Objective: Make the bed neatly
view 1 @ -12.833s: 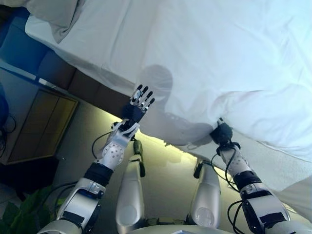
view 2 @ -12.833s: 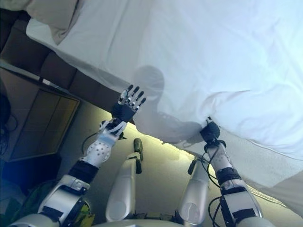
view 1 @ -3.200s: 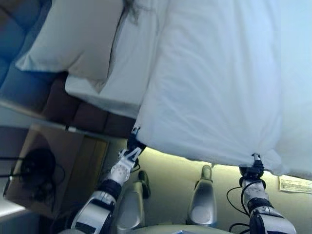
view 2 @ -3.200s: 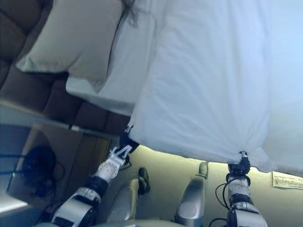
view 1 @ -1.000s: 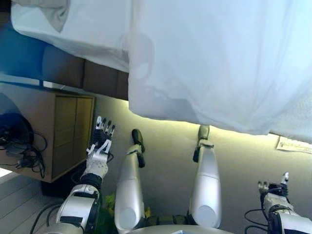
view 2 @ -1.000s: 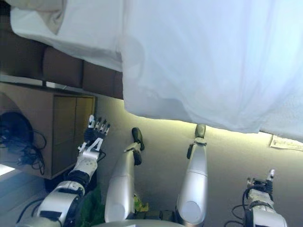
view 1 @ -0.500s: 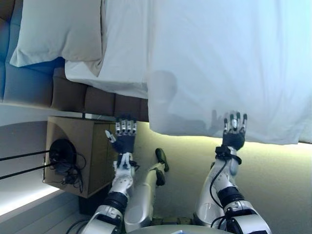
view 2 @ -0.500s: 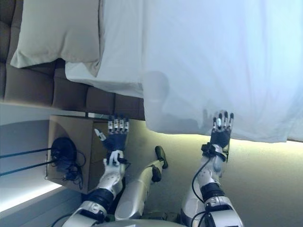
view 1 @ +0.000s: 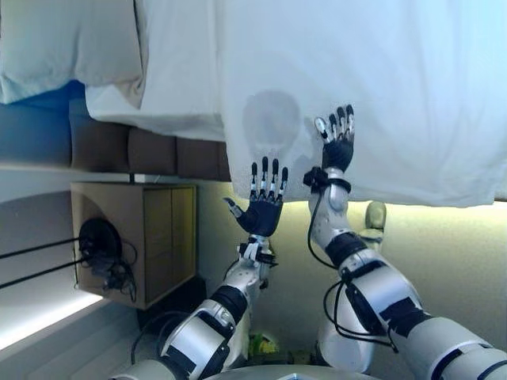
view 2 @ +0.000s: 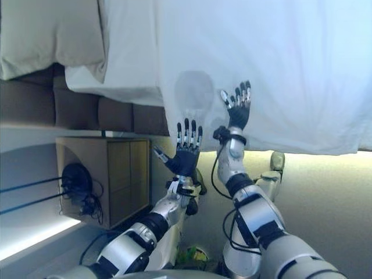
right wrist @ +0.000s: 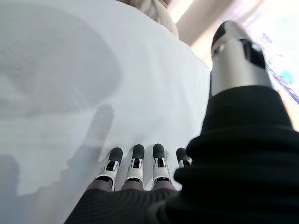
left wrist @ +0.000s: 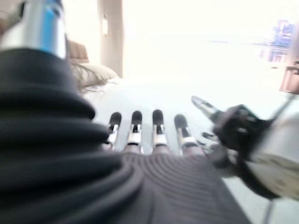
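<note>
1. White duvet (view 1: 372,87) covers the bed, frame centre to right, its edge overhanging.
2. Right robot hand (view 1: 338,142) flat, fingers spread over it, likely to smooth.
3. Left robot hand (view 1: 264,207) spread, empty, at the hem.
4. Pillow (view 1: 63,39) upper left.

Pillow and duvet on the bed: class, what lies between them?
In the left eye view, a strip of white bed sheet lies between the pillow and the duvet.

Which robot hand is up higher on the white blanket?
The right hand. Its straight fingers are held over the white duvet on the bed, while the left hand sits lower, at the duvet's bottom corner beside the wooden nightstand.
</note>
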You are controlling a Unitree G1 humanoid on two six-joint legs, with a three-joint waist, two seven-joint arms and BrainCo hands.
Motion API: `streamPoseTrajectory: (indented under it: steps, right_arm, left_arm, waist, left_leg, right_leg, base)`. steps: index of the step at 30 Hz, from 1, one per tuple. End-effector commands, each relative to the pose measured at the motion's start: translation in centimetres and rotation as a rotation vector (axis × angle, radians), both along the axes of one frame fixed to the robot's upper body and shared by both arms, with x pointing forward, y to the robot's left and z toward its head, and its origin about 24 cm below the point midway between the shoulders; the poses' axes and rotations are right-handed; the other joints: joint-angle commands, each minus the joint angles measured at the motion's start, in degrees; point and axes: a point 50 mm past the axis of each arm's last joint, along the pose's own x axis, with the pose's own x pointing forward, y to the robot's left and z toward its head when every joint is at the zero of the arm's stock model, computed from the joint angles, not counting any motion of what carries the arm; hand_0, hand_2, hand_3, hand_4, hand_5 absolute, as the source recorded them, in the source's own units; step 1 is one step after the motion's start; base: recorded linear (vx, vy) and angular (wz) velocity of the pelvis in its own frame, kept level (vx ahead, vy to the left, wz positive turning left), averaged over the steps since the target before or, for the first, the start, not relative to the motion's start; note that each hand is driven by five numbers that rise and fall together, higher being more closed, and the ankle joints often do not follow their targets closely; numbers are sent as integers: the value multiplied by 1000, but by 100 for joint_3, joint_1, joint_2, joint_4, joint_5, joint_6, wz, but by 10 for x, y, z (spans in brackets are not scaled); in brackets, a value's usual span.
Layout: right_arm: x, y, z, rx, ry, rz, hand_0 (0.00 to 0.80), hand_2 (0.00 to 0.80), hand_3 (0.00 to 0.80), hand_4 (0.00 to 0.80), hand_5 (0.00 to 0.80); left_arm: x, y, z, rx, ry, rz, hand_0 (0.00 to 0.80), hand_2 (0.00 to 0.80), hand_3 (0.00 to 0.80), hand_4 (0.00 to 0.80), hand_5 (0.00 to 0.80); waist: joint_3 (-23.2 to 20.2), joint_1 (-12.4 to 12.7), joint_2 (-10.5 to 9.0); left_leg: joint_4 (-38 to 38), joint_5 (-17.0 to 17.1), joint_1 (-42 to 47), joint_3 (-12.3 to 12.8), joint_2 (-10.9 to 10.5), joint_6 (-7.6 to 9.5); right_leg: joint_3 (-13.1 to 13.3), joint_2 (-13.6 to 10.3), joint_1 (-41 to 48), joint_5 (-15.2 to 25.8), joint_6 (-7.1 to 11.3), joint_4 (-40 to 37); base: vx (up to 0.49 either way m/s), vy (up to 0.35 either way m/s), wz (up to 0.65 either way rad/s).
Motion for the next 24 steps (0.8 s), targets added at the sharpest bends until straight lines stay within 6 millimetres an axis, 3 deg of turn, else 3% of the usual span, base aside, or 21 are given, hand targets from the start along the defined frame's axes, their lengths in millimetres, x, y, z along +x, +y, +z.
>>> streamPoseTrajectory:
  steps: [1,9,18,24]
  right_arm:
    - [7,47,39,-16,-135,122,0,0,0,0,0]
    - [7,55,48,151,-143,53,0,0,0,0,0]
    - [-2,58,46,221,-120,-98,0,0,0,0,0]
    - [-10,62,39,197,-85,-180,0,0,0,0,0]
  left_arm:
    - [6,-47,58,-94,-232,-130,0,0,0,0,0]
    - [14,-55,55,65,-201,-189,0,0,0,0,0]
    - [36,-36,60,223,-162,-118,0,0,0,0,0]
    - [52,-20,74,305,-159,-48,0,0,0,0,0]
  waist:
    - [320,93,746]
    - [320,223,761]
    - [320,81,783]
    - [320,-114,742]
  left_leg:
    - [814,-258,-595,-144,359,-158]
    - [1308,-294,-1555,-147,605,-198]
    - [1851,-317,-2413,-10,938,-283]
    - [2468,-577,-2847,70,1131,-282]
  right_leg:
    - [299,-152,-312,611,-324,-354]
    - [544,39,-1329,634,-282,100]
    - [882,363,-2230,550,-284,613]
    - [1188,621,-2646,411,-361,1124]
  base:
    - [-46,-71,14]
    - [-10,-25,1]
    - [44,51,-11]
    - [73,71,-31]
